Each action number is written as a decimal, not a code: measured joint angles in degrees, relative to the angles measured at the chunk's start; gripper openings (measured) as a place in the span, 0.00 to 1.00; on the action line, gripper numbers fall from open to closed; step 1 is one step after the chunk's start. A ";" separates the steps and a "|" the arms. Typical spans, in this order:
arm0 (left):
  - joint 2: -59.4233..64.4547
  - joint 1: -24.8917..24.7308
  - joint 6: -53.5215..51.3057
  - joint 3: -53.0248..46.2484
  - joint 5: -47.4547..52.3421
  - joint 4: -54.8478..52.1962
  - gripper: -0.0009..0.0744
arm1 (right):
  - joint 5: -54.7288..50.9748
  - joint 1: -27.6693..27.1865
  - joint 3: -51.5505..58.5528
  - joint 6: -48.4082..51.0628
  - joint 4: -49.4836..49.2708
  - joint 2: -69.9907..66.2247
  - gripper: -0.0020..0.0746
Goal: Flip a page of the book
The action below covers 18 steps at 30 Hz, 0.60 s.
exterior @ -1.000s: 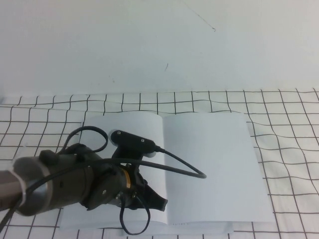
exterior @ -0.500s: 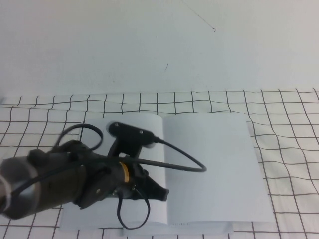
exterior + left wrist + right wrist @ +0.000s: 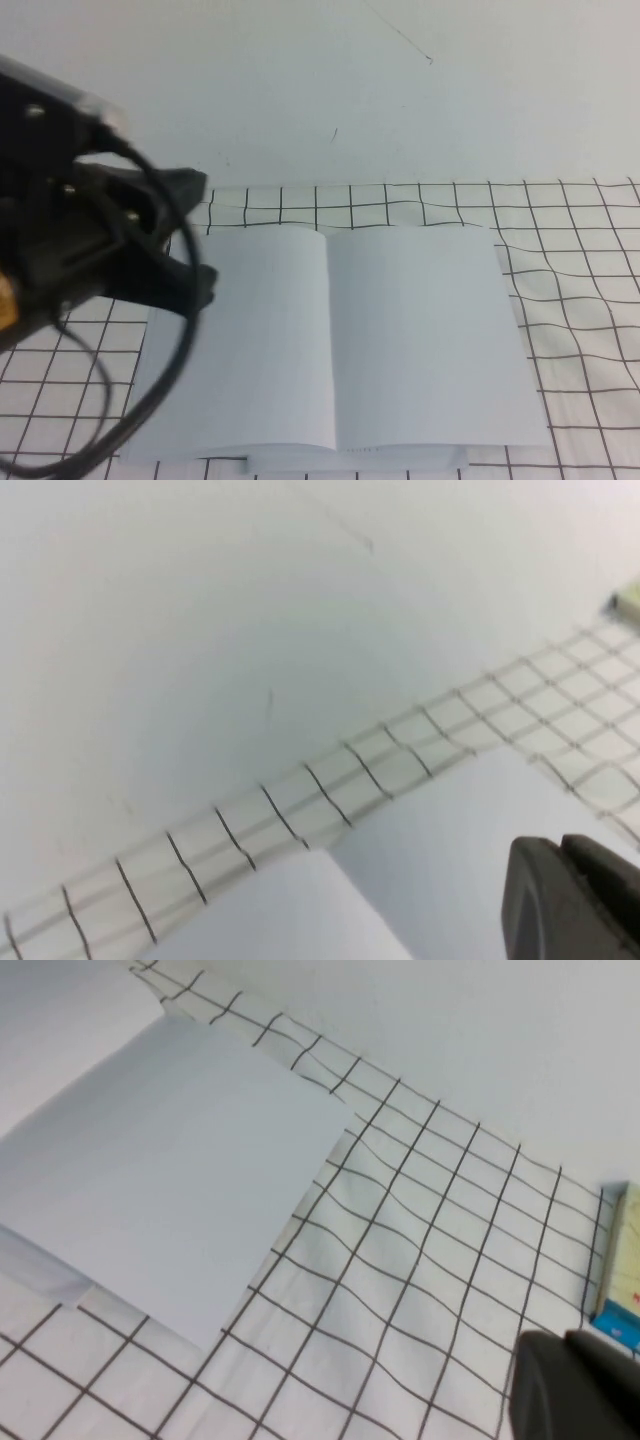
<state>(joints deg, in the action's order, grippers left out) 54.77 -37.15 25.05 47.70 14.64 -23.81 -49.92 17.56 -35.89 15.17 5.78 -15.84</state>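
The book (image 3: 330, 340) lies open and flat on the checked cloth, and both sheets facing up are blank white. No printed face of the page shows. My left gripper (image 3: 205, 285) is shut and empty. It hangs high above the book's left edge, close to the camera and clear of the paper. In the left wrist view its tips (image 3: 560, 845) are closed together over the blank sheet (image 3: 440, 860). My right gripper (image 3: 565, 1345) is out of the high view. It is shut and empty above the cloth, to the right of the book (image 3: 170, 1160).
A white cloth with a black grid (image 3: 580, 300) covers the table, with a plain white surface behind it. Edges of lower pages stick out at the book's near edge (image 3: 360, 460). A yellow and blue object (image 3: 625, 1270) lies at the far right.
My left arm has lifted off the left sheet near the spine. It has drawn back to the left and up toward the camera. The book lies as before.
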 joint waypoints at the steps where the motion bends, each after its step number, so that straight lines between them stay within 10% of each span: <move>1: -2.72 0.00 0.00 -0.51 -0.25 -1.10 0.01 | 2.31 0.00 2.38 0.00 -0.21 1.25 0.02; 18: -28.87 0.00 0.04 -15.53 -0.25 -4.62 0.01 | 9.64 0.00 14.26 -0.21 -5.32 5.44 0.02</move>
<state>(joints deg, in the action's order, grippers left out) 25.89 -37.15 25.09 32.17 14.39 -28.43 -40.28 17.56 -21.63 14.96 0.46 -10.40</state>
